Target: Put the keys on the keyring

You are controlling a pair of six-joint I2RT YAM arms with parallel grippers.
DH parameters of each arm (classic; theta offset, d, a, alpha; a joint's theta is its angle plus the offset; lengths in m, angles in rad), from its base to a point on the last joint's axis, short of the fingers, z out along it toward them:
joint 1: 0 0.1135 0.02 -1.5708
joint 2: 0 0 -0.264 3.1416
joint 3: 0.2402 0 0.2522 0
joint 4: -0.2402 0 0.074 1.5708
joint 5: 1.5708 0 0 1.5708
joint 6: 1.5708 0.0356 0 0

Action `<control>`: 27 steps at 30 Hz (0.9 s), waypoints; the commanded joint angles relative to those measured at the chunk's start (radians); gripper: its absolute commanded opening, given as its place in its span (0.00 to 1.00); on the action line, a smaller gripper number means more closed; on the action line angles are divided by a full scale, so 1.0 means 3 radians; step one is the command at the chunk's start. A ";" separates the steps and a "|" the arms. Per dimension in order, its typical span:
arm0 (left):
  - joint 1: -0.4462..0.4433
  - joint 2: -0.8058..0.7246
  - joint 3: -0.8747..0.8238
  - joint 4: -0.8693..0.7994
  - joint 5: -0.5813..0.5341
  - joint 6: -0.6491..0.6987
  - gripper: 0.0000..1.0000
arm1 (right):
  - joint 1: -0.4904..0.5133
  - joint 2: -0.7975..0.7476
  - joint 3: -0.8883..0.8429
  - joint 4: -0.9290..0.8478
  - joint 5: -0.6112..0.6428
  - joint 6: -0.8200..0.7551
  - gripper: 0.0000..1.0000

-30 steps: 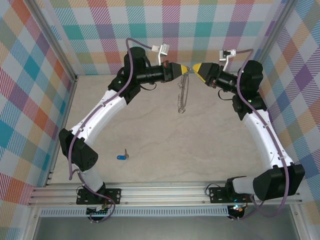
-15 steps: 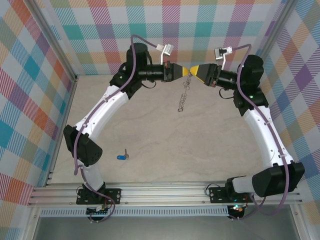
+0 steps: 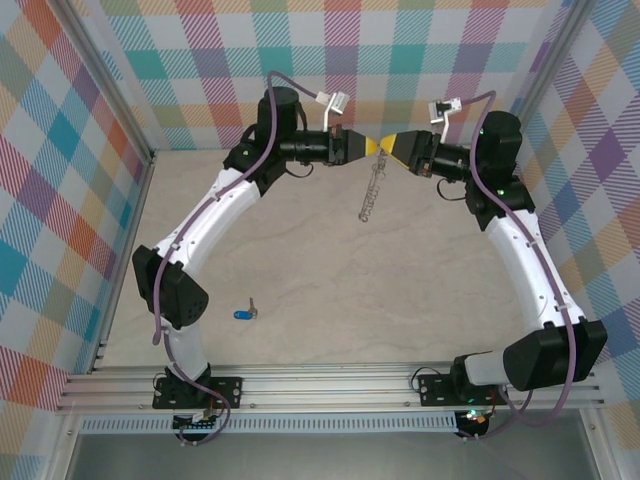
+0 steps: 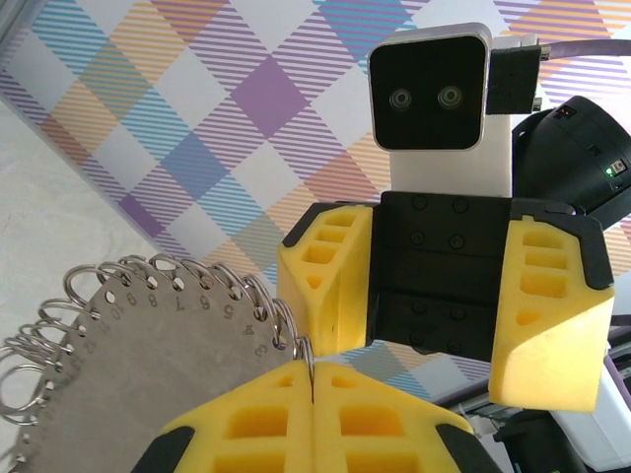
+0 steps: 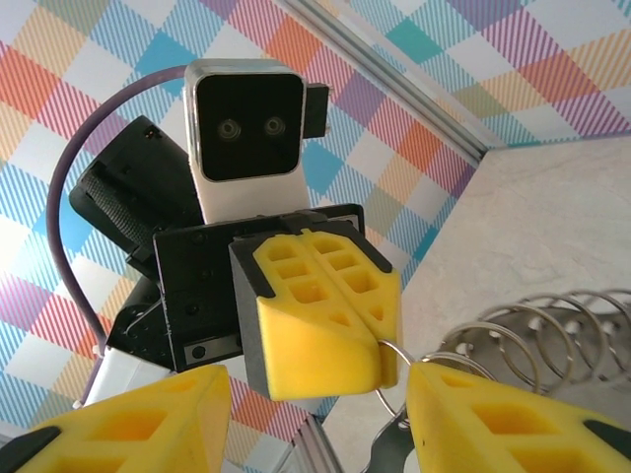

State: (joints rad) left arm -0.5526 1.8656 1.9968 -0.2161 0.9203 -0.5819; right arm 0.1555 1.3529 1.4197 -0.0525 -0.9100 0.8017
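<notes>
A: Where do we find the keyring [image 3: 372, 193]?

B: Aloft over the far end of the table [image 3: 330, 270]. It dangles from the left gripper [image 3: 373, 146], whose yellow fingers [image 4: 246, 429] are pressed flat together on one small wire loop at its top. We read that hold as a way to let the rest hang free and offer up a loop.

A: And the right gripper [image 3: 391, 145]?

B: Nose to nose with the left, jaws roughly half apart. The loop's wire runs between them, but we see nothing pinched there.

A: And the blue-headed key [image 3: 244, 313]?

B: Flat on the table, close to the left arm's lower part and well apart from the ring, with neither gripper near it. In our judgement threading has not begun, and one gripper must fetch the key first.
</notes>
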 commanded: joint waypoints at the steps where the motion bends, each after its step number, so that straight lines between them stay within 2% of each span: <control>1: 0.0027 -0.0004 0.0164 0.0072 0.0148 0.0063 0.00 | -0.0047 -0.0071 -0.0032 -0.0094 0.0042 -0.0105 0.51; 12: 0.0027 0.0134 0.0363 -0.0031 0.0285 0.0099 0.00 | -0.0084 -0.0010 0.0159 -0.0405 -0.0111 -0.0343 0.50; 27: 0.0027 0.0160 0.0461 -0.0148 0.0373 0.0159 0.00 | -0.0122 0.0041 0.0228 -0.0350 -0.0160 -0.0323 0.49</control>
State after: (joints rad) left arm -0.5526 1.9217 2.0991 -0.2615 0.9951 -0.5571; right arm 0.1272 1.3609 1.4570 -0.1749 -0.9375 0.7170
